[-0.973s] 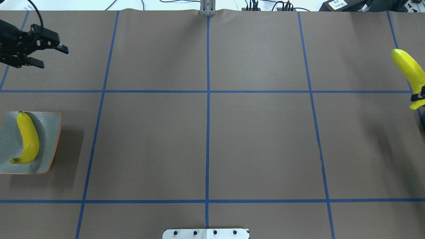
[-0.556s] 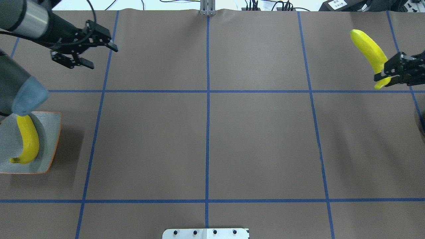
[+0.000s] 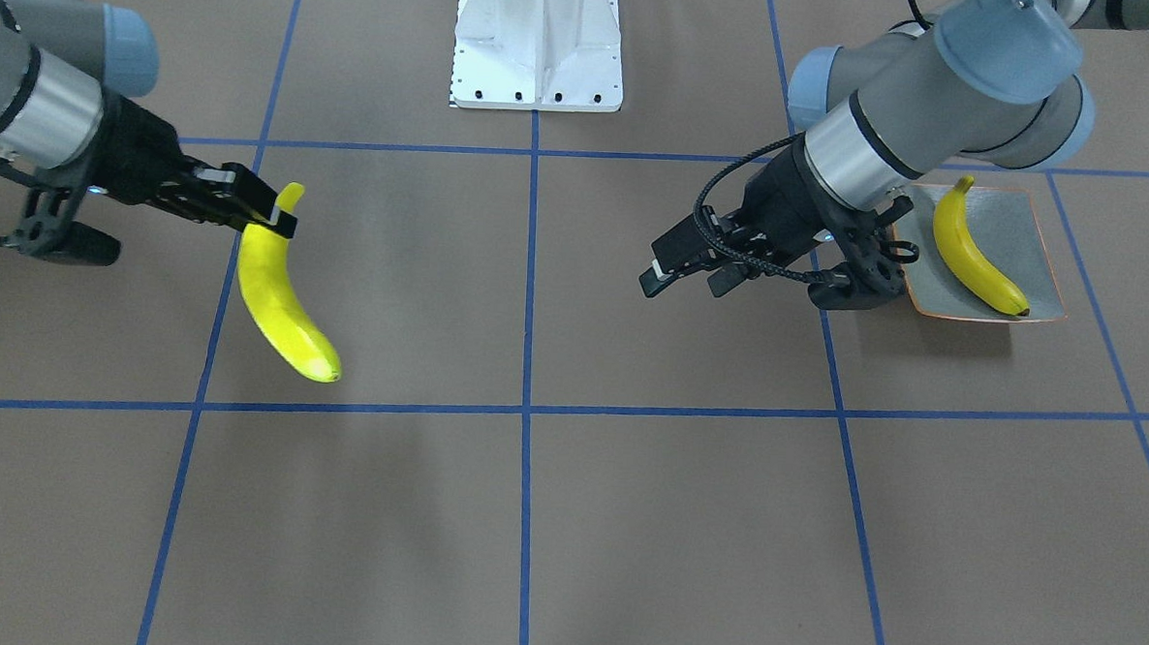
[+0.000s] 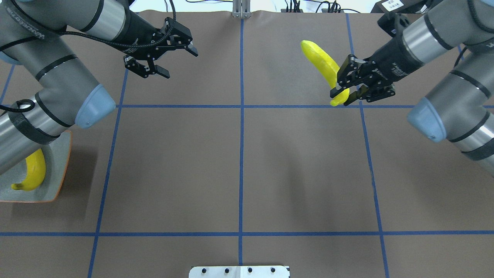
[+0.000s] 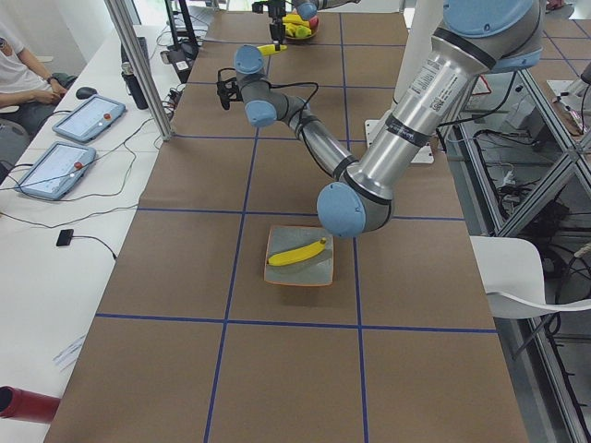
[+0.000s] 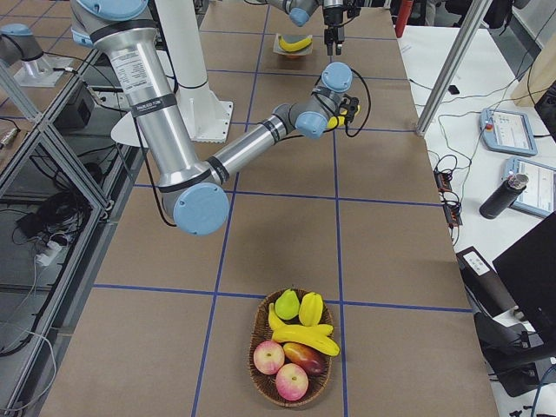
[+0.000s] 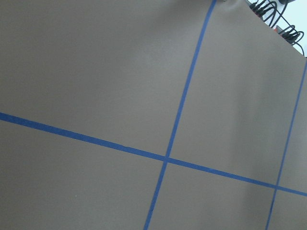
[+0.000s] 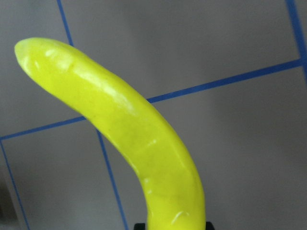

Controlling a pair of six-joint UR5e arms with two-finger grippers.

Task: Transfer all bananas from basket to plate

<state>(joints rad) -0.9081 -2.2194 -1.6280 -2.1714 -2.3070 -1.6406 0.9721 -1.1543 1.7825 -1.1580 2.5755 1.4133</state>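
One banana [image 4: 34,172] lies on the grey-green plate [image 4: 58,170] at the table's left edge; the left arm hides part of both. My right gripper [image 4: 340,91] is shut on the stem end of a second banana [image 4: 321,61] and holds it above the table right of centre, also seen in the front view as banana [image 3: 279,310] and gripper [image 3: 274,217]. The right wrist view is filled by this banana [image 8: 134,139]. My left gripper [image 4: 180,63] hangs open and empty over the far left-centre. The basket [image 6: 261,317] at the right end holds more banana [image 6: 306,337].
The basket also holds apples [image 6: 269,356] and green fruit [image 6: 287,304]. Brown paper with blue tape lines [image 4: 241,154] covers the table. The robot base [image 3: 538,49] stands at the near-centre edge. A person and tablets [image 5: 88,115] are at a side desk.
Both arms have swung in toward the table's middle. The right gripper carried its banana leftward from the right edge. The left gripper moved right, still open.
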